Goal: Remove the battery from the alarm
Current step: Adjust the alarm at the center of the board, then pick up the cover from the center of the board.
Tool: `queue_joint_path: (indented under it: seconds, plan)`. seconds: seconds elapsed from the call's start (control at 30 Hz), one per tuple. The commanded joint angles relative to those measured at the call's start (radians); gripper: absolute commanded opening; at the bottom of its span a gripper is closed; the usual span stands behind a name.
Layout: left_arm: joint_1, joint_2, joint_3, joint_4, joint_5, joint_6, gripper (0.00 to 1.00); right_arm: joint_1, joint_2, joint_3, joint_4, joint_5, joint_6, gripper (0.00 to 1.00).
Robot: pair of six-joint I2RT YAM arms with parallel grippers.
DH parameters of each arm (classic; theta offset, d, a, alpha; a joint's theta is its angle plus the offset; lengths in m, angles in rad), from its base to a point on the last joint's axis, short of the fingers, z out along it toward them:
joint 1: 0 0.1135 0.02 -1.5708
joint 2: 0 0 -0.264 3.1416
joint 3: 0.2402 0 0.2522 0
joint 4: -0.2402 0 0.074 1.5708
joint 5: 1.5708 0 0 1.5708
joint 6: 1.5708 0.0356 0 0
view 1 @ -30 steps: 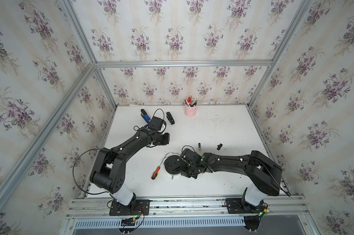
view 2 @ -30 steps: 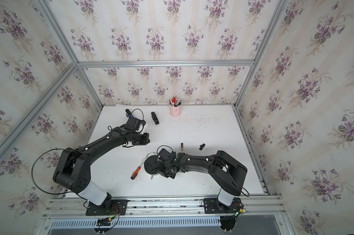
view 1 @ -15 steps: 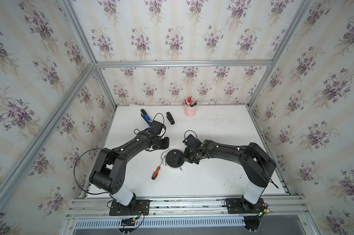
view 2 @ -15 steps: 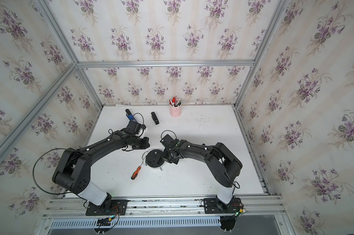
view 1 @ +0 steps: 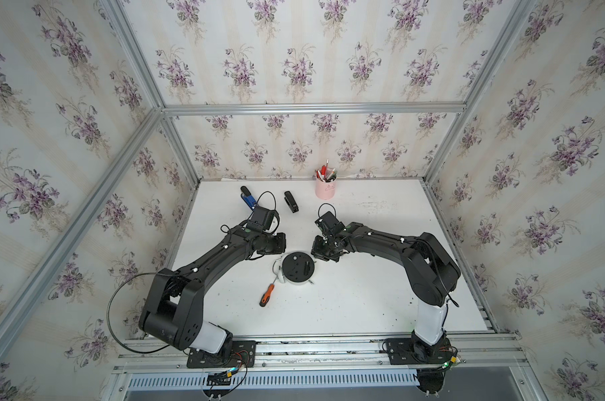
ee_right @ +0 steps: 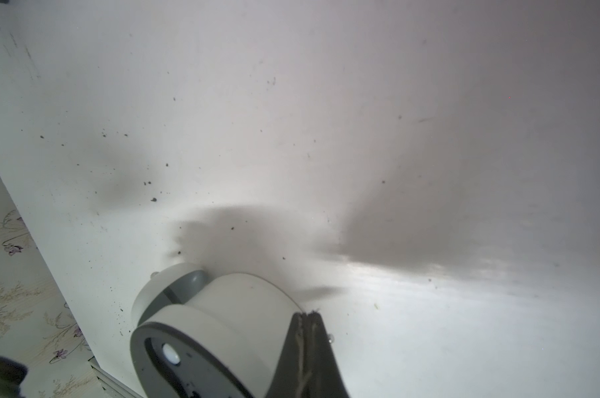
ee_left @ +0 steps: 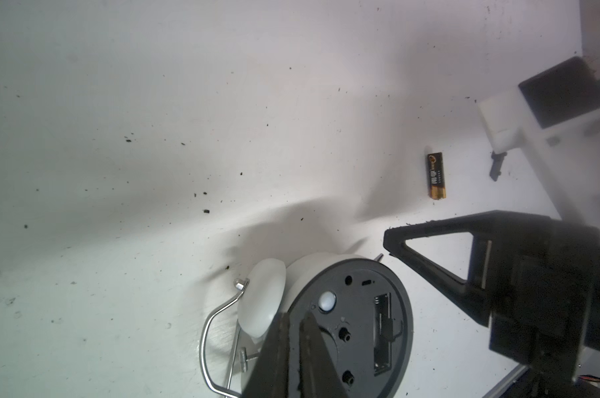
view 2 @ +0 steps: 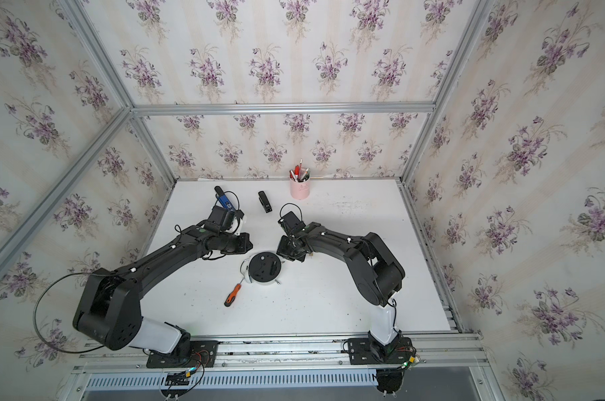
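Battery [ee_left: 436, 175] is lying flat on the white table [view 1: 363, 305], well clear of the alarm [view 1: 297, 269] and just past the right gripper's triangular finger as the left wrist view is showing it. The alarm is resting face down between the two arms with its round black back facing up and its battery bay [ee_left: 383, 330] standing open. The right gripper [ee_right: 305, 315] is hanging just beside the alarm's white rim with its fingers pressed flat together, gripping nothing. The left gripper [ee_left: 295, 315] is hovering over the black back, its fingers leaving only a thin dark slit and carrying nothing; I cannot tell whether it is fully closed. An orange-handled screwdriver [view 1: 267, 295] is lying just beside the bells, toward the front rail. A pink pen cup [view 1: 325, 189], a black stapler [view 1: 291, 201] and a blue tool [view 1: 248, 198] are sitting near the back wall. Bare tabletop is stretching wide on the right arm's outer side and along the front edge.
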Motion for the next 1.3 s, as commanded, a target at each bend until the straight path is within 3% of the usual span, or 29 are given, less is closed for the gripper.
queue_joint_path:
  seconds: [0.0, 0.13, 0.23, 0.33, 0.4, 0.5, 0.67, 1.27]
  plan:
    - [0.002, -0.044, 0.016, -0.031, -0.003, -0.014, 0.21, -0.035, -0.084, -0.022, -0.084, 0.021, -0.057, 0.13]
    - [0.000, -0.128, 0.012, -0.016, 0.067, 0.001, 0.52, -0.122, -0.258, -0.072, -0.260, 0.127, -0.124, 0.43]
    - [-0.002, -0.169, -0.005, 0.023, 0.138, 0.004, 0.60, -0.281, -0.322, -0.121, -0.358, 0.147, -0.201, 0.54]
    - [-0.004, -0.174, -0.012, 0.029, 0.170, 0.009, 0.61, -0.405, -0.301, -0.116, -0.396, 0.141, -0.276, 0.53]
    - [-0.005, -0.171, -0.028, 0.042, 0.184, 0.015, 0.61, -0.433, -0.258, -0.060, -0.415, 0.173, -0.327, 0.50]
    - [-0.006, -0.168, -0.051, 0.061, 0.192, 0.009, 0.62, -0.437, -0.151, 0.056, -0.485, 0.239, -0.377, 0.47]
    - [-0.009, -0.154, -0.064, 0.079, 0.194, 0.000, 0.62, -0.448, -0.038, 0.089, -0.483, 0.252, -0.385, 0.40]
    - [-0.009, -0.158, -0.113, 0.091, 0.176, 0.002, 0.62, -0.468, 0.108, 0.093, -0.398, 0.249, -0.365, 0.28]
